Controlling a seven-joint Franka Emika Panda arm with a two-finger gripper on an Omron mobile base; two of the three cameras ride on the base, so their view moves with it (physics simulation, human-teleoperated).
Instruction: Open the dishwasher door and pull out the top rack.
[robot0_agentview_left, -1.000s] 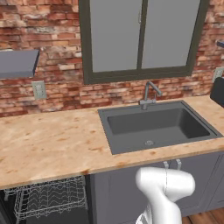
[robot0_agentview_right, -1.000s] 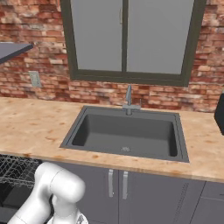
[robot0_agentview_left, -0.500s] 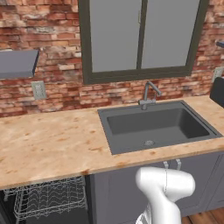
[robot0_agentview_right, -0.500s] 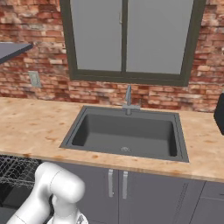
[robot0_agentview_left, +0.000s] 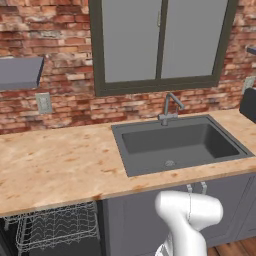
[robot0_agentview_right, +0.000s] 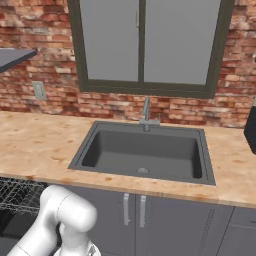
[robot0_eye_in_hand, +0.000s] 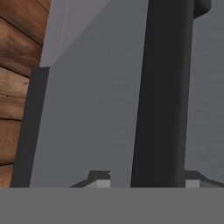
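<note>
The gripper is straddling the long black bar handle of the dishwasher door. The jaws are standing narrow, one to each side of the bar. One fingertip is showing a sliver of grey panel between itself and the bar, while the other is sitting right against it. Whether the bar is actually being clamped or only bracketed, I cannot tell. Past the edge of the panel, brown wooden floor is showing, which suggests the door is hanging swung down and the hand is working low with it.

Further out, nothing is visibly changing over the last second: both base views are matching the earlier ones, with no shift in the rack or the camera. The top rack is showing as a white wire basket in the dark opening under the near edge of the counter, to the left of the sink; its right end is also peeking in at the left of the right base view.

So the door step is looking done or nearly so. The rack is looking not yet drawn forward, so the hand will probably be letting go of the handle and rising to the rack's front wire.
</note>
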